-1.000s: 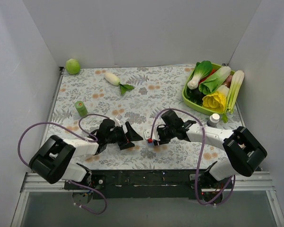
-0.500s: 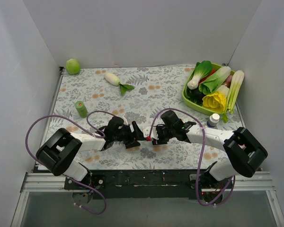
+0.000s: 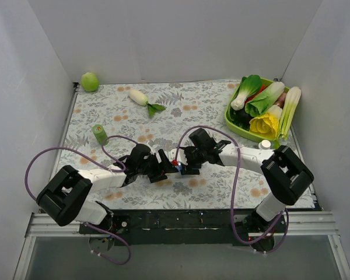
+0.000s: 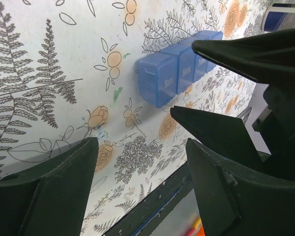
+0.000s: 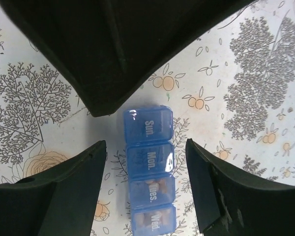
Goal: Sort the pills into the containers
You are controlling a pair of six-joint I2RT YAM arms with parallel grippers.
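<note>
The containers (image 5: 149,172) are a strip of joined translucent blue cubes marked Sun, Mon, Tues and Wed, lying flat on the floral cloth with lids shut. Pale pills (image 5: 152,188) show through the Tues and Wed lids. My right gripper (image 5: 145,145) is open, one finger on each side of the strip, neither touching it. My left gripper (image 4: 140,142) is open with only cloth between its fingers. In its view the containers (image 4: 172,78) lie just ahead, with the right gripper's fingers (image 4: 246,54) over them. From above, both grippers meet tip to tip at the containers (image 3: 179,167).
A green bottle (image 3: 99,133) stands behind the left arm and a small capped bottle (image 3: 264,144) on the right. A green tray (image 3: 240,126) of vegetables fills the back right. A green fruit (image 3: 90,81) and a white radish (image 3: 139,96) lie at the back. The table's front edge (image 4: 162,206) is close.
My right gripper has gone from shut to open and shifted left with the containers. My left gripper has stayed almost in place and narrowed slightly.
</note>
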